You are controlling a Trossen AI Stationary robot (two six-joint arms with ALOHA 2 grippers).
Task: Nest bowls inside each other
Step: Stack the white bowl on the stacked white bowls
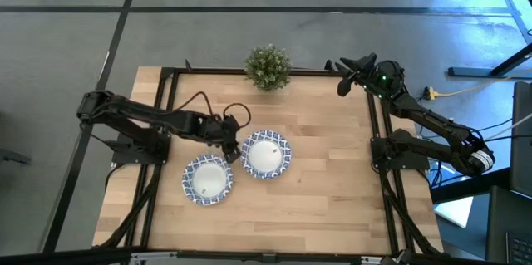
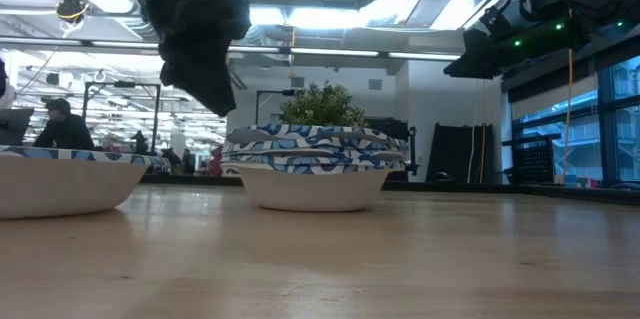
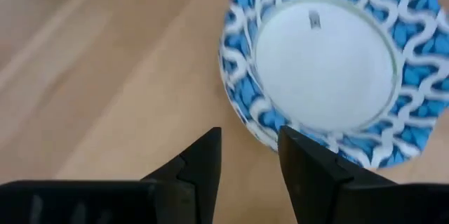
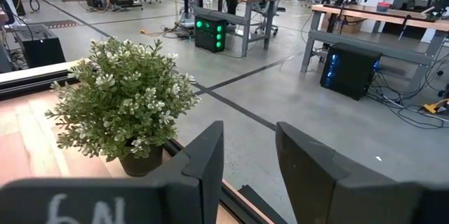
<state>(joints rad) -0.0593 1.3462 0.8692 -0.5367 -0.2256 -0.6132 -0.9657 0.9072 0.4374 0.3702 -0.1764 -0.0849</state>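
Two groups of blue-and-white rimmed bowls rest on the wooden table. A nested stack of several bowls (image 1: 266, 154) (image 2: 315, 164) sits mid-table, and a lower bowl group (image 1: 207, 179) (image 2: 60, 174) sits nearer the left and near edge. My left gripper (image 1: 233, 145) (image 3: 249, 161) is open and hovers above the table by the stack's left rim (image 3: 242, 97), touching nothing; the low view shows my left gripper (image 2: 205, 69) raised above rim height. My right gripper (image 1: 345, 78) (image 4: 249, 157) waits open over the far right corner.
A small green potted plant (image 1: 268, 67) (image 4: 126, 108) stands at the middle of the table's far edge. A black metal frame (image 1: 378, 115) borders the table. Bare wood (image 1: 332, 190) lies to the right of the stack.
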